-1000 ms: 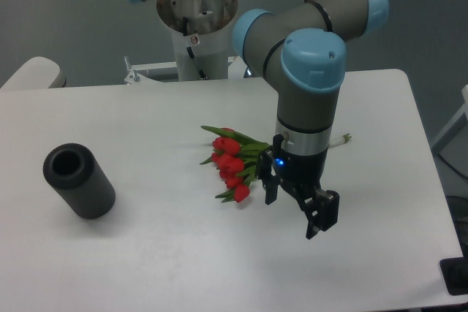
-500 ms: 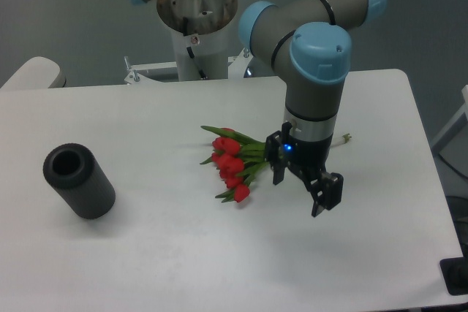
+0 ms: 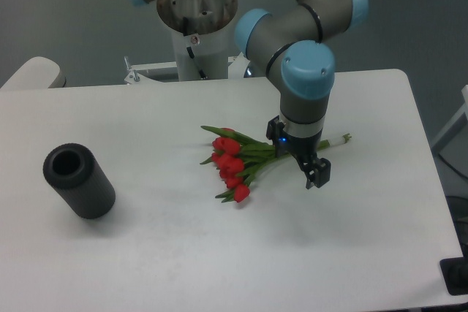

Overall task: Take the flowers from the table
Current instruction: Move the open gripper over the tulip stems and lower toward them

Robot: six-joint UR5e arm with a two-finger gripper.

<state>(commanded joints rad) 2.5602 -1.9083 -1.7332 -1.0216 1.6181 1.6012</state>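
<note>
**Over the stems, jaws apart**

Reaching down from the upper part of the frame, with grey links and pale blue joint caps folded into an elbow above the table. Pointing the wrist straight down, last blue cap facing the camera, black gripper hanging beneath it with a small blue light glowing on its left side. Showing two dark fingers spread apart, one near the light and one lower and to the right, nothing clamped between them. Standing directly over the stem part of the flowers; cannot tell whether the fingertips touch the stems or the tabletop.

Lying flat on the white surface near the middle, red heads fanned toward the left and lower left, green leaves around them, stems running right and slightly upward beneath the gripper. Poking out on the far side of the wrist, pale stem ends just right of the arm.

Resting well apart on the left side of the tabletop, a dark grey cylinder standing upright, open mouth turned up. Rising behind the far edge, the arm's white mounting column, against dark grey floor.
</note>
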